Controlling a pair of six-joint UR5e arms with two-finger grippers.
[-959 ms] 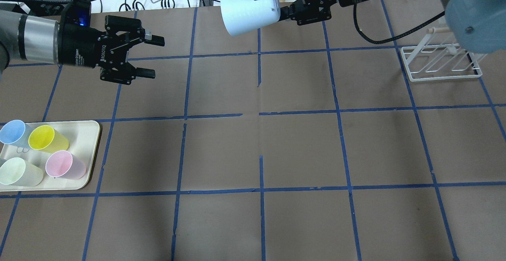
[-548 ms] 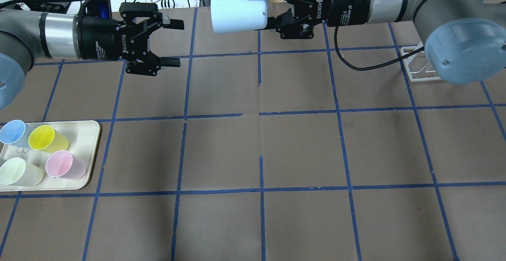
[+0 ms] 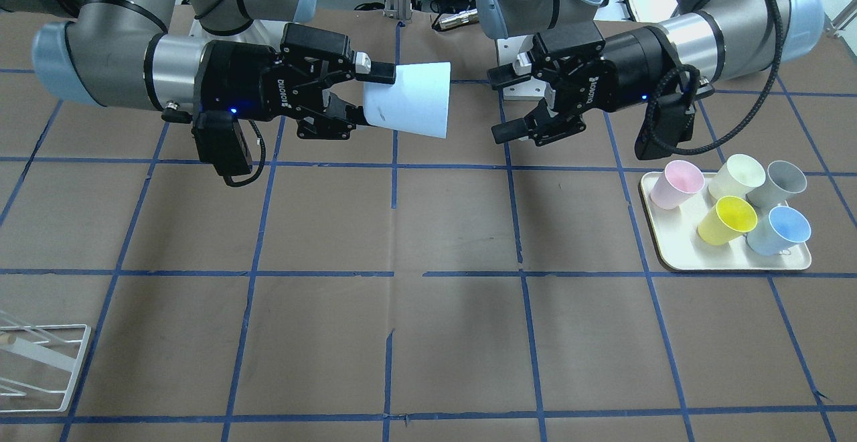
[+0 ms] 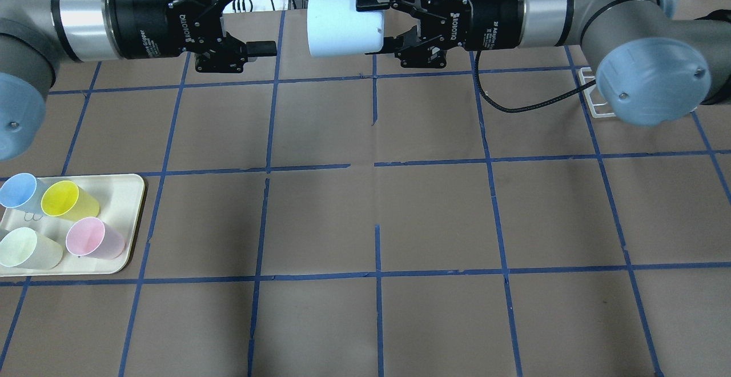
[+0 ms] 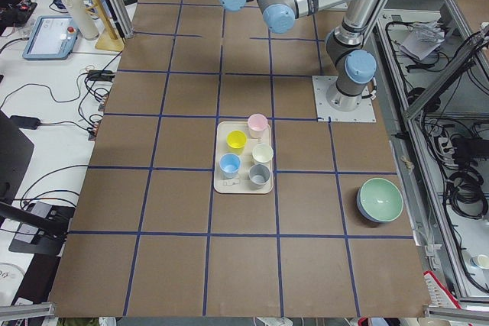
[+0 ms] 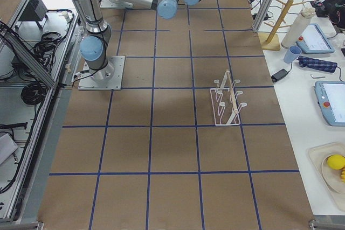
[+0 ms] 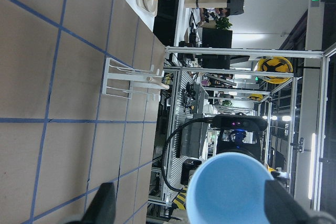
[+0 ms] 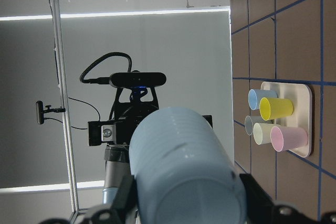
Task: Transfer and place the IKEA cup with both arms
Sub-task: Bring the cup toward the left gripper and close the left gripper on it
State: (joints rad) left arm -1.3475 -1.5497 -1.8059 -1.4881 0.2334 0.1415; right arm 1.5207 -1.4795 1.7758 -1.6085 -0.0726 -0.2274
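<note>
The sky-blue IKEA cup (image 4: pixel 341 24) hangs on its side above the table's far edge, mouth toward my left gripper. My right gripper (image 4: pixel 378 23) is shut on the cup near its base, one finger over it and one under. It also shows in the front view, where the cup (image 3: pixel 410 100) sits in the right gripper (image 3: pixel 370 96). My left gripper (image 4: pixel 266 18) is open and empty, level with the cup's mouth and a short gap from its rim; in the front view (image 3: pixel 502 106) it faces the mouth. The left wrist view shows the cup's mouth (image 7: pixel 233 190) ahead. The right wrist view shows the cup's base (image 8: pixel 184 169).
A cream tray (image 4: pixel 123 194) at the near left holds yellow, pink, pale green, grey and blue-inside cups (image 3: pixel 780 230). A white wire rack (image 3: pixel 40 361) stands at the right side, partly behind the right arm's elbow (image 4: pixel 651 83). A green bowl (image 5: pixel 380 200) sits near the left end.
My left gripper has moved toward the far edge and to the right, closer to the cup's mouth, still open. The right gripper has levelled the cup and shifted it slightly left.
</note>
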